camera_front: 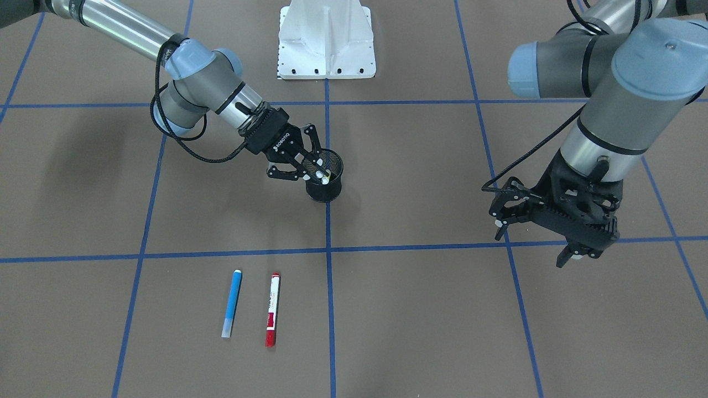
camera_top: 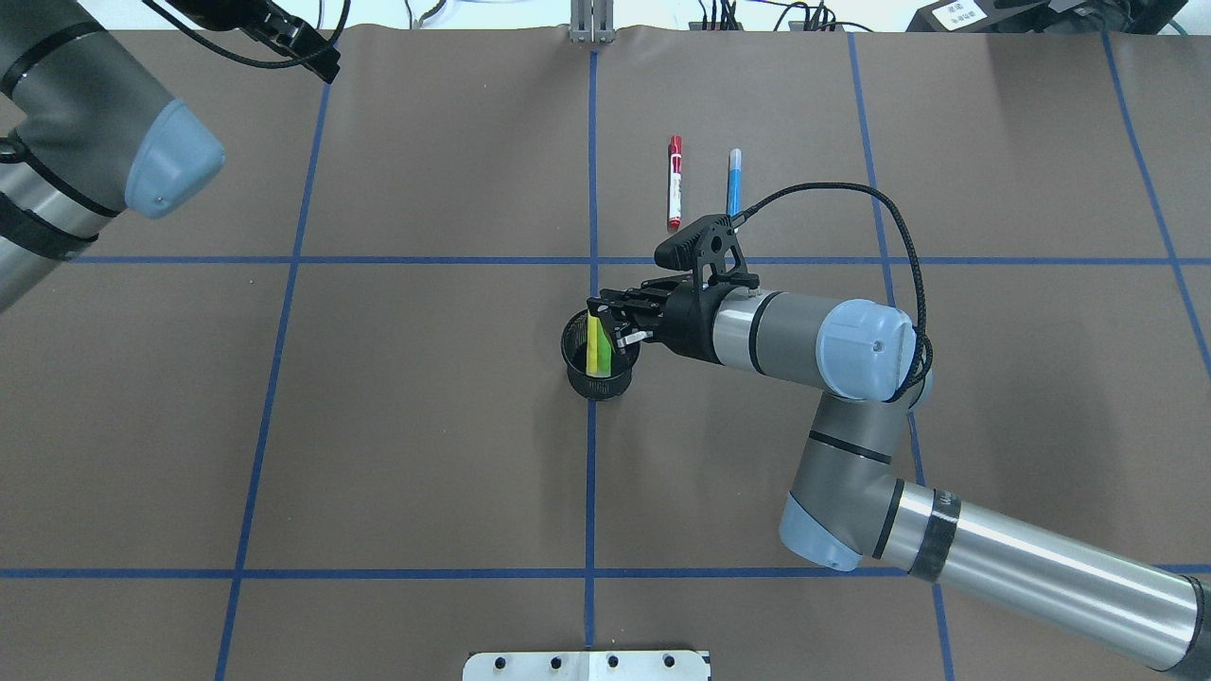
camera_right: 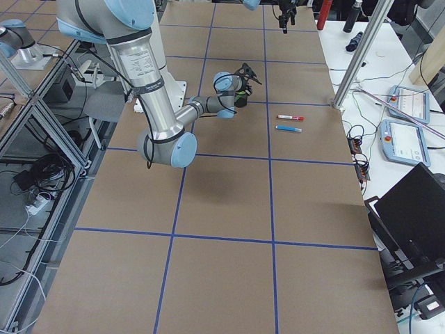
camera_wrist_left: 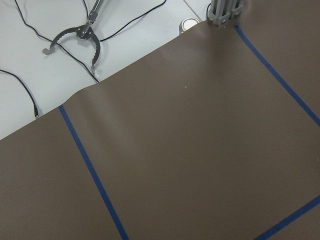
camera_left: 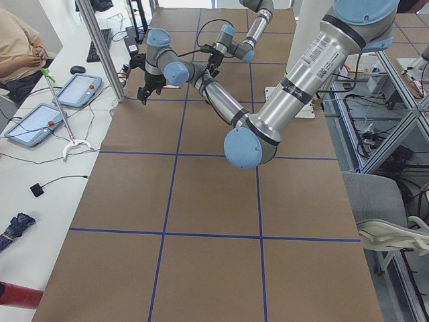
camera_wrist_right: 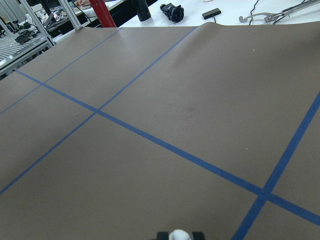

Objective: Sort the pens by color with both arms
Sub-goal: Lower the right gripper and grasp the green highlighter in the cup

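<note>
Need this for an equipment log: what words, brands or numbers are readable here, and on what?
"ROBOTIQ": on the body of the right pincer.
Red pen: print on its white barrel, too small to read.
Left arm: label strip along its tube, too blurred to read.
Right arm: lettering on a dark band, too blurred to read.
Nothing else is readable.

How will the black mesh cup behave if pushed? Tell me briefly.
Probably light and easy to slide: the black mesh cup is open wire. Likely tippy too: the yellow pen and green pen leaning inside reach its rim.
</note>
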Motion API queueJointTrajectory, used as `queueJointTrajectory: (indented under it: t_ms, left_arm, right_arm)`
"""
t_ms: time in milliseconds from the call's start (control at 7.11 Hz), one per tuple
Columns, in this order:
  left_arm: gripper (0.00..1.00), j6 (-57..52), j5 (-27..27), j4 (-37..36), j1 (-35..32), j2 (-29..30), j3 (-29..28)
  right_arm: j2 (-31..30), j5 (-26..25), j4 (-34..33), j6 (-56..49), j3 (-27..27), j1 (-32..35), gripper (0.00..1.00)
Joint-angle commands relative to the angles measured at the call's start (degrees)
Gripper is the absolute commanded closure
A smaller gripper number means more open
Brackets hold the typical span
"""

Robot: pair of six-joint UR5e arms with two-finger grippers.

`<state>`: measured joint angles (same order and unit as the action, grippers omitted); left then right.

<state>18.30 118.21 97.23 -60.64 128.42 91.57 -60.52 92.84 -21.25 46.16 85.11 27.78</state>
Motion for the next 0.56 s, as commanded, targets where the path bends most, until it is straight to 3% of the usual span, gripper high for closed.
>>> queueJointTrajectory:
  t_ms: [0,141,422]
  left_arm:
    - [0.00,0.94,0.00,0.06,0.17,0.16,0.10]
    - [0.00,0.94,0.00,0.07,0.26,0.16,0.27]
    - [0.00,1.12,0.00,0.07,0.26,0.07,0.45]
  right_arm:
    - [-0.12,-0.03,-0.28,0.24,2.24,0.17,1.00]
    - [-0.29,-0.73,-0.98,0.50,4.25,0.52,1.00]
    - [-0.56,-7.64,-2.29,0.59,7.34,0.53,1.00]
